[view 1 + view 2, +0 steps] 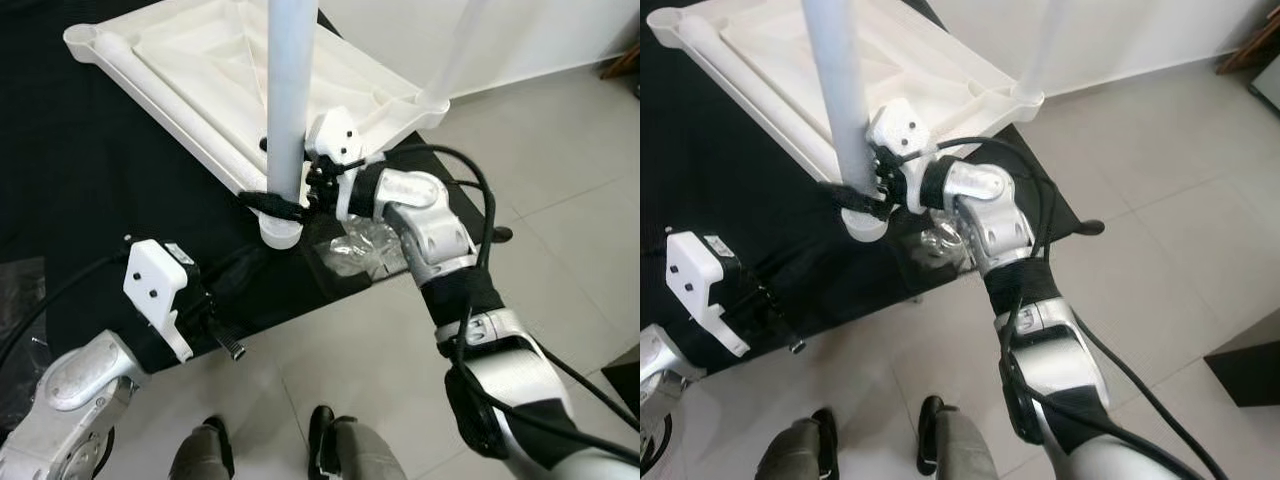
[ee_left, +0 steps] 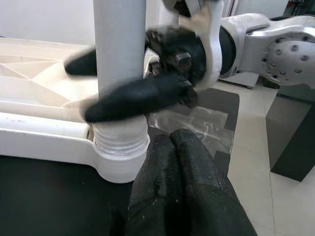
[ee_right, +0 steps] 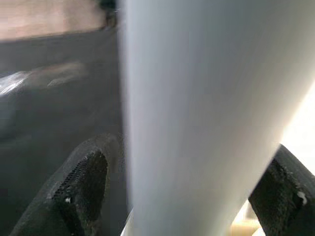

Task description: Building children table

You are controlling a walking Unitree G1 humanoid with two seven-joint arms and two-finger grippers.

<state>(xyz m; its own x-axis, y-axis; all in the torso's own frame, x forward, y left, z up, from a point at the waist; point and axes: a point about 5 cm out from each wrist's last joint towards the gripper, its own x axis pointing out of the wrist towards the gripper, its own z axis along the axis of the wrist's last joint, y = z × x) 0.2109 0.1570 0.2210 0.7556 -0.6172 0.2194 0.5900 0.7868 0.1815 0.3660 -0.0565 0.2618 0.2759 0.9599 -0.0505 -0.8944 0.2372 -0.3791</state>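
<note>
a crumpled clear plastic bag (image 1: 362,247) is lying on the black mat (image 1: 90,180) just beside the corner socket, between the white table and the right arm's forearm. two dark shoes of a person (image 1: 268,445) are standing on the pale tiled floor (image 1: 560,150) near the mat's edge, below the two arms. a dark wooden piece of furniture (image 1: 622,66) is peeking in at the far right edge (too cut off to tell what it is).

the white plastic children's table top (image 1: 200,70) is lying upside down on the mat, its ribbed underside facing up. a white cylindrical table leg (image 1: 288,100) is standing upright in the near corner socket, with a ribbed thread showing where it meets the socket in the left wrist view. a second white leg (image 1: 462,45) is rising from the far right corner.

the right gripper (image 1: 278,202) is open around the near leg low down, one black finger on each side of it. the left gripper (image 2: 183,167) is hanging near the mat edge, apart from the table, its two fingers pressed together and holding nothing.

the tops of both legs are running out of the frame, and the right wrist view is blurred, showing little more than the leg (image 3: 206,113) between two finger pads (image 3: 81,189).
</note>
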